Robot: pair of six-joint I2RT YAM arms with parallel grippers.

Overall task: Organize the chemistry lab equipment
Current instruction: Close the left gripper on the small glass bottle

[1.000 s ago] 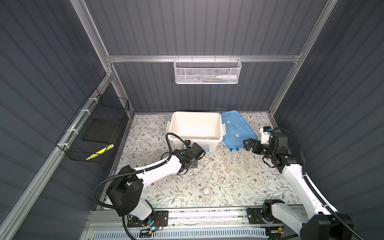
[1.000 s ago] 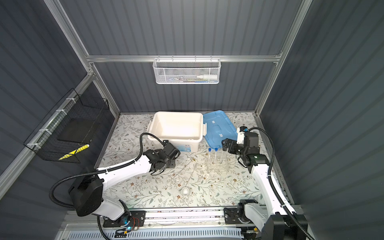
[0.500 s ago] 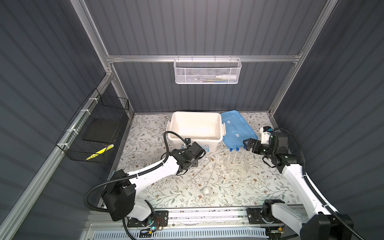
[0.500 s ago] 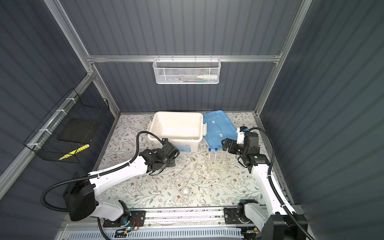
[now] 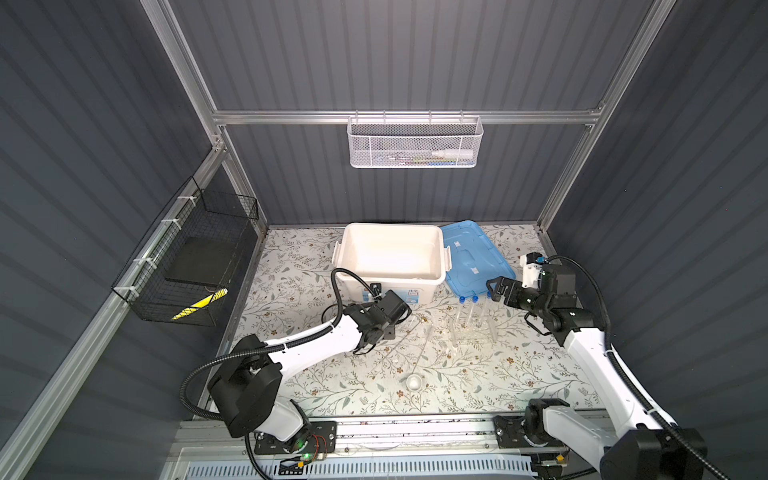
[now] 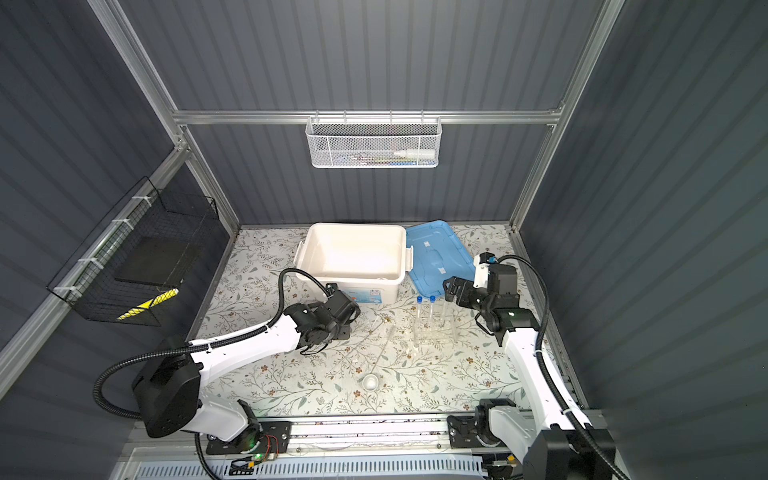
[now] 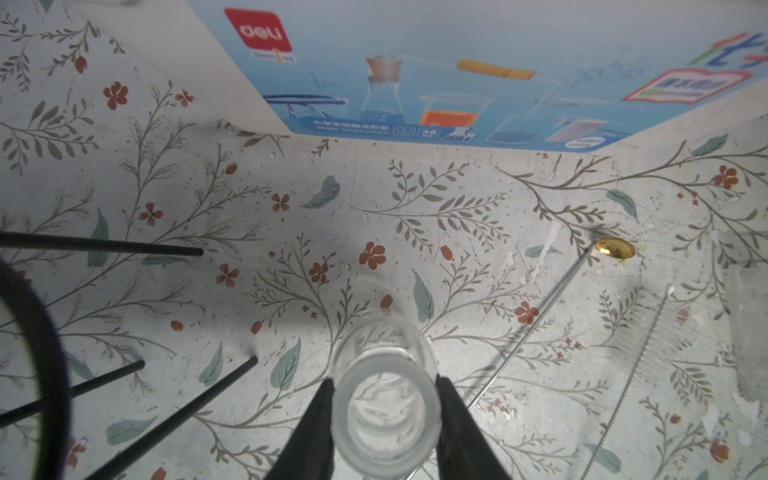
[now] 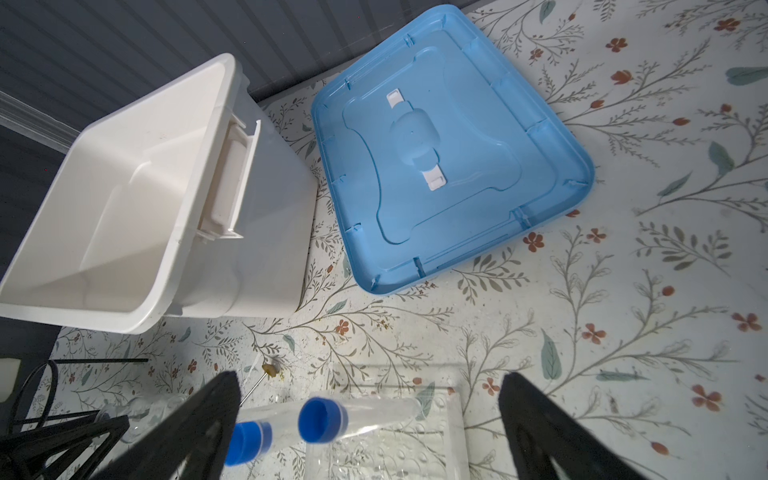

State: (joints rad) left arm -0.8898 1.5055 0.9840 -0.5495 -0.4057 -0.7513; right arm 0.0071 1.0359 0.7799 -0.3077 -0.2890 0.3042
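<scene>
- My left gripper (image 7: pixel 385 381) is clenched on the glass flask (image 7: pixel 386 415) at its rim, low over the counter (image 7: pixel 415 232) before the open white storage box (image 5: pixel 419 286), probably its destination.
- My right gripper (image 8: pixel 370 378) hangs wide open over the racked blue-capped test tubes (image 8: pixel 322 419), holding nothing.

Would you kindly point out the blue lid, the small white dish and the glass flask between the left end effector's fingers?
blue lid (image 8: pixel 478 137): right wrist view, flat inner panel.
small white dish (image 5: pixel 414 381): a top view, middle of the bowl.
glass flask (image 7: pixel 386 463): left wrist view, near rim of its mouth.
</scene>
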